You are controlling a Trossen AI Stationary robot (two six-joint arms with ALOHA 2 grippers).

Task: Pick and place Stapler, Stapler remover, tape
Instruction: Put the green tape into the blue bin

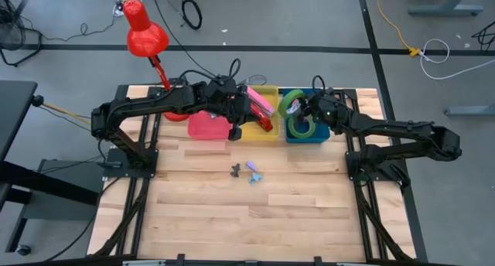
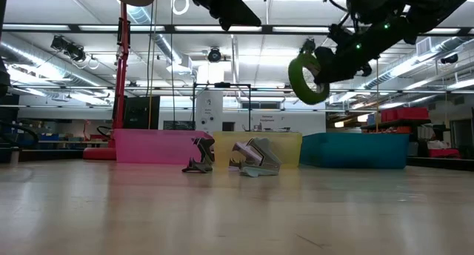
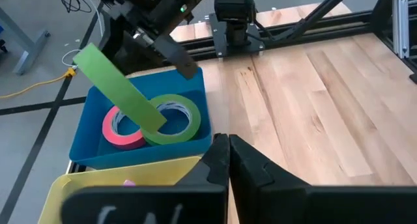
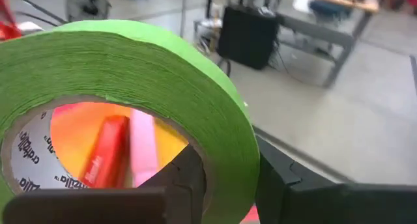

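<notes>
My right gripper (image 1: 298, 108) holds a green tape ring (image 2: 307, 78) in the air over the blue bin (image 1: 319, 134). Inside that bin lie another green ring (image 3: 172, 118) and a red-pink ring (image 3: 120, 127). My left gripper (image 3: 225, 160) is shut on nothing and hovers over the yellow bin (image 1: 269, 134). A red stapler (image 1: 267, 123) and a pink one (image 1: 261, 102) lie in the yellow bin. Three staple removers (image 2: 200, 157) (image 2: 255, 159) rest on the bare table in front of the bins. My right gripper pinches the wall of the green tape ring (image 4: 228, 139), with one finger (image 4: 189, 178) inside the hole and the other (image 4: 280, 178) outside. The ring stands on edge, lifted clear above the blue bin.
A pink bin (image 1: 207, 127) stands left of the yellow one along the table's far side. A red lamp (image 1: 145, 34) rises at the far left corner. The middle of the wooden table (image 1: 255, 219) holds only the three removers.
</notes>
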